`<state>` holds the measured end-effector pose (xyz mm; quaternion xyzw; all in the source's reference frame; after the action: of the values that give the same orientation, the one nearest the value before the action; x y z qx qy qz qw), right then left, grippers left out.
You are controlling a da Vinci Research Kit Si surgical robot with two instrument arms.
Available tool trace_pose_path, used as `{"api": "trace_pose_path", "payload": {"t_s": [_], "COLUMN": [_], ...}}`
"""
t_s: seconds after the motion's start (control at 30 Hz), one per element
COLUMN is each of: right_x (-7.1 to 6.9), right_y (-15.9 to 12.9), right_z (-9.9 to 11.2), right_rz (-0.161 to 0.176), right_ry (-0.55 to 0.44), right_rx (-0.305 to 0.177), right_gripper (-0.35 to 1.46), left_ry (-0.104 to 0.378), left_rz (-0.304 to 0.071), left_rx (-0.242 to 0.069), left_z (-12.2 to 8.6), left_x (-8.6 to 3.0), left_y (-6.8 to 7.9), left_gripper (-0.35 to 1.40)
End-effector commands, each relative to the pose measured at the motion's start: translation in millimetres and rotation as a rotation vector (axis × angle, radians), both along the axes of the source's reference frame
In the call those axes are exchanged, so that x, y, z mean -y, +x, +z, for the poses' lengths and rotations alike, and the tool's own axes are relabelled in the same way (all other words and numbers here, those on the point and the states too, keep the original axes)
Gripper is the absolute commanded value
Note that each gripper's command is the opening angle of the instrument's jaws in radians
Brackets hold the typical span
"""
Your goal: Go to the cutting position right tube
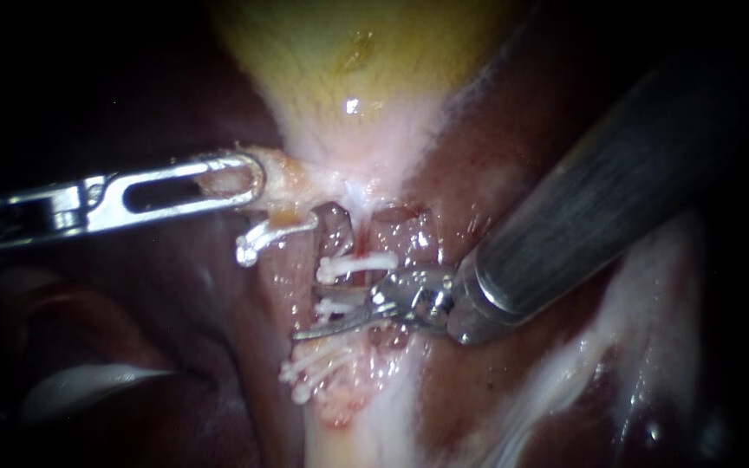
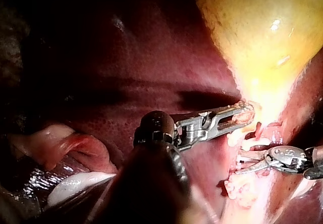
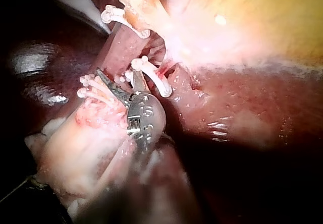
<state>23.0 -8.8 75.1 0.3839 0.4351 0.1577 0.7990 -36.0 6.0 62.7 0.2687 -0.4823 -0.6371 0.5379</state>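
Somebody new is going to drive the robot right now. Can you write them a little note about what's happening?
Left instrument: jaws shut on tissue just below the gallbladder.
Right instrument: jaws open at the tube, in the gap between the upper clip and the lower clips.
Done: the right one looks to be at the cutting spot.
Left: the tube looks uncut. Check it sits fully between the jaws.

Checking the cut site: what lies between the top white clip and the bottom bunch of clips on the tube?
In the endoscope view: the right instrument, jaws open across the tube, with another clip showing between them.
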Motion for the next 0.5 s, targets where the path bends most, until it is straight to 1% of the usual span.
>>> {"api": "trace_pose_path", "payload": {"t_s": [0.03, 0.4, 0.5], "right_x": [0.0, 0.0, 0.0], "right_y": [0.0, -0.6, -0.9], "right_z": [0.0, -0.5, -0.8], "right_rz": [-0.001, -0.002, 0.004], "right_ry": [0.000, 0.000, 0.001], "right_rx": [0.000, -0.001, 0.004], "right_gripper": [1.41, 1.43, 1.43], "left_ry": [0.000, 0.000, 0.000], "left_rz": [0.000, 0.000, 0.000], "left_rx": [0.000, 0.000, 0.000], "left_z": [0.0, 0.0, 0.0], "left_x": [0.0, 0.0, 0.0], "left_y": [0.0, 0.0, 0.0], "left_gripper": [-0.35, -0.35, -0.35]}}
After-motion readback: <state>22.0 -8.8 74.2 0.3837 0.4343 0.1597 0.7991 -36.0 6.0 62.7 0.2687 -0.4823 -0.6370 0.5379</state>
